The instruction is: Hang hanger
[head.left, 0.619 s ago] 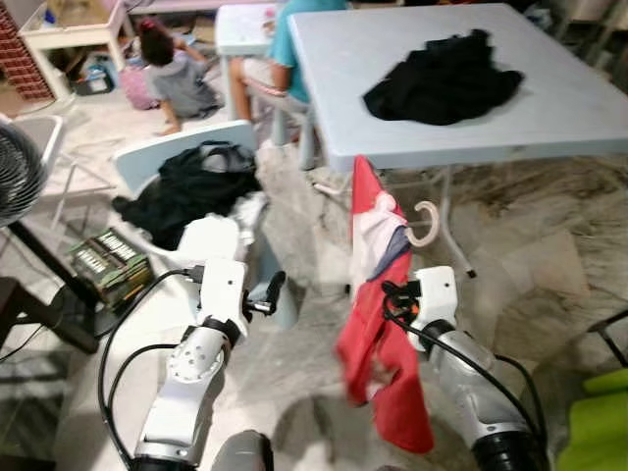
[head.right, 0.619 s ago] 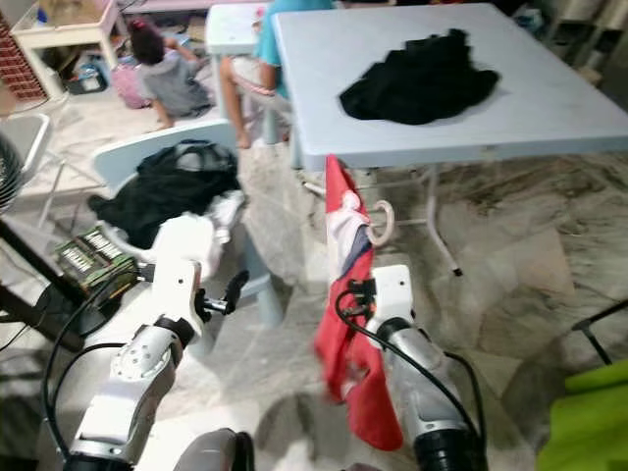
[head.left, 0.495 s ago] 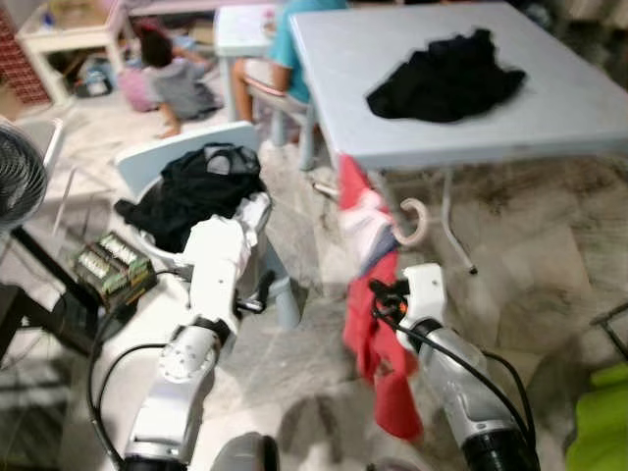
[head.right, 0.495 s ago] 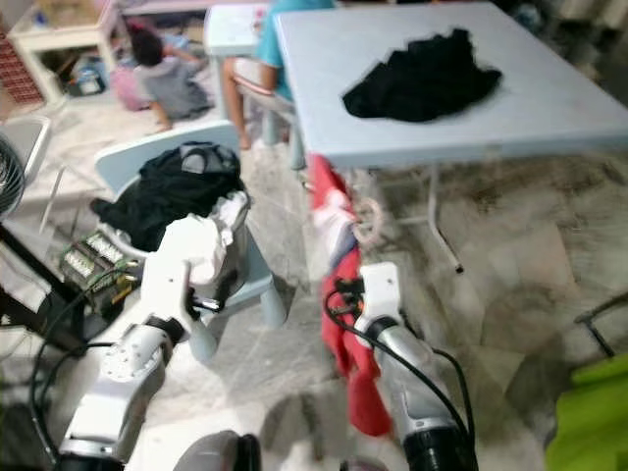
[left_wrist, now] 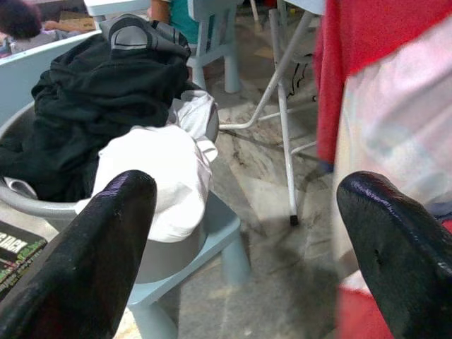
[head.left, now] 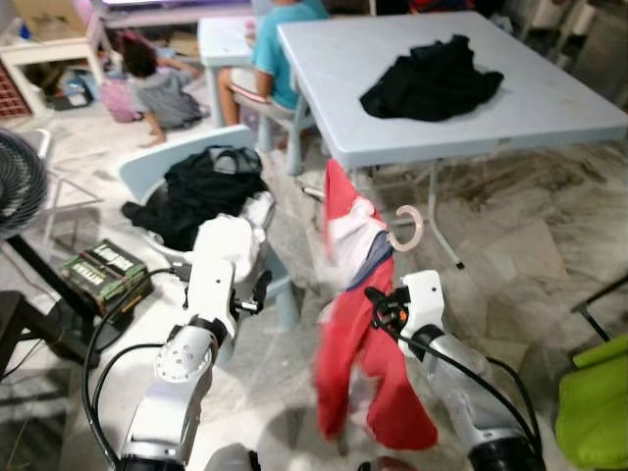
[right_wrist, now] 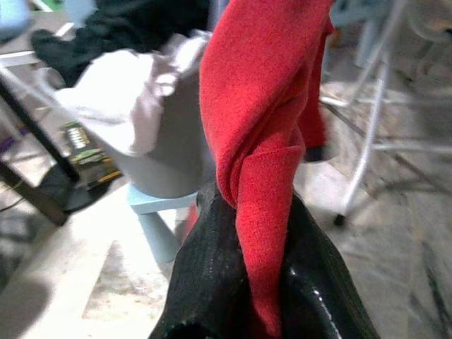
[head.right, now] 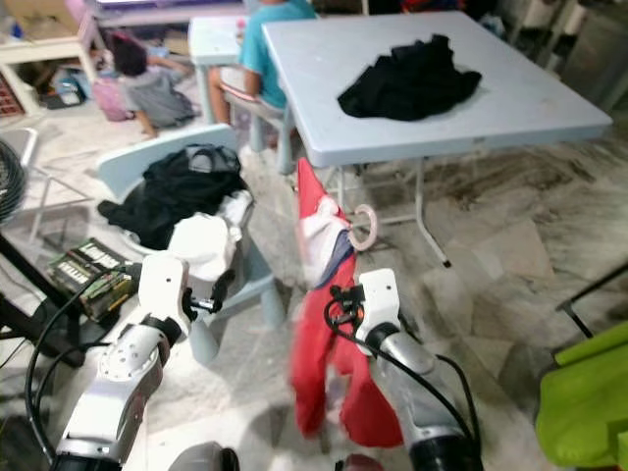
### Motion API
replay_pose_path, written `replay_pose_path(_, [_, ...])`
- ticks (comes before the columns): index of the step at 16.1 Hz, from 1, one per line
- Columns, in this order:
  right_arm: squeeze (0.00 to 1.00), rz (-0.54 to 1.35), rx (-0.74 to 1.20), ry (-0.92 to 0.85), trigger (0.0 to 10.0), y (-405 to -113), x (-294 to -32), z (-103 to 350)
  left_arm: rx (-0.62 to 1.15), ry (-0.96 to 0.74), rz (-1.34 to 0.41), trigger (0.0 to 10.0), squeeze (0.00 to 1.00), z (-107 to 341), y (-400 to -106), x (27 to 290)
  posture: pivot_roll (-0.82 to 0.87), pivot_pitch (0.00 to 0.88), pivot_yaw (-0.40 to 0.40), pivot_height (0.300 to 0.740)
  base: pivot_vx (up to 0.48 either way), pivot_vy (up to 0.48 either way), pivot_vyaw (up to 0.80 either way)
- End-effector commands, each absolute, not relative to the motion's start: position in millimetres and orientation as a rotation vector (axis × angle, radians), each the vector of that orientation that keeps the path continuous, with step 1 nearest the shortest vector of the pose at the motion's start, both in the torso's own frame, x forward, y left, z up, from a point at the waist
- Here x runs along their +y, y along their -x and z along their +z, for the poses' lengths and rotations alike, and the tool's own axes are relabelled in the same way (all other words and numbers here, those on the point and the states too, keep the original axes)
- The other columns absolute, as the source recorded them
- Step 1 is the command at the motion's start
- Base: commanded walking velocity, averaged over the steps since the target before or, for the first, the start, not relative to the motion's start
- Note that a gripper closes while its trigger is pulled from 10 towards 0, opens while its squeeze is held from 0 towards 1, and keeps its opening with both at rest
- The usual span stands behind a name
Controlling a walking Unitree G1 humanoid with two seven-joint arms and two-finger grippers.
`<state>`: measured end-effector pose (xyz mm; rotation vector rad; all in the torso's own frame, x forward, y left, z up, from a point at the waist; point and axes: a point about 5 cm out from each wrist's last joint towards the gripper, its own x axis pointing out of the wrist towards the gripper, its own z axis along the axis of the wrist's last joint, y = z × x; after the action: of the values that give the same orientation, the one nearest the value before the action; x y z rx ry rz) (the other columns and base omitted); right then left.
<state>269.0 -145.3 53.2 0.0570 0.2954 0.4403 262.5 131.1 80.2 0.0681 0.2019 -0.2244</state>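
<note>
While the right gripper point(right_wrist: 244, 282) pinches the red garment point(head.left: 368, 343) on its pale hanger point(head.left: 404, 228), holding it upright over the marbled stone floor point(head.left: 510, 255), the left gripper point(left_wrist: 247, 240) hovers wide open and empty beside it. Behind stands a grey folding table point(head.left: 549, 103) bearing black clothing point(head.left: 427, 78). To the left a laundry basket point(left_wrist: 169, 247) brims with clothes, and two people point(head.left: 162, 83) sit farther back.

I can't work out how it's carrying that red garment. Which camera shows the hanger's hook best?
The left eye view: the hanger hook curls clear of the red garment over the floor, above the right gripper. The right eye view shows it too, smaller. The right wrist view has red cloth pinched between black fingers.
</note>
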Motion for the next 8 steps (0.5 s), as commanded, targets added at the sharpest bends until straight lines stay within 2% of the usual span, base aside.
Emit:
replay_pose_path(1, [0.00,0.566,0.249,-0.073,10.0,-267.5,-142.6,69.5,0.208,-0.108,-0.244,10.0,0.00,79.8,-264.5,130.6,-0.01,0.068,-0.006,0.740,0.000,0.000,0.00])
replay_pose_path(3, [0.00,0.791,0.241,-0.066,10.0,-259.1,-136.8,85.8,0.215,-0.248,-0.382,10.0,0.00,75.7,-268.4,130.8,-0.02,0.070,-0.004,0.740,0.000,0.000,0.00])
replay_pose_path(5, [0.00,0.877,0.221,-0.024,10.0,-265.3,-139.9,102.6,0.220,-0.375,-0.512,10.0,0.00,74.0,-277.2,128.7,-0.02,0.070,-0.004,0.740,0.000,0.000,0.00])
replay_pose_path(8, [0.00,0.998,0.196,0.015,10.0,-269.5,-134.2,122.0,0.152,-0.454,-0.568,10.0,0.00,85.6,-299.5,115.9,-0.03,0.060,0.000,0.740,0.000,0.000,0.00])
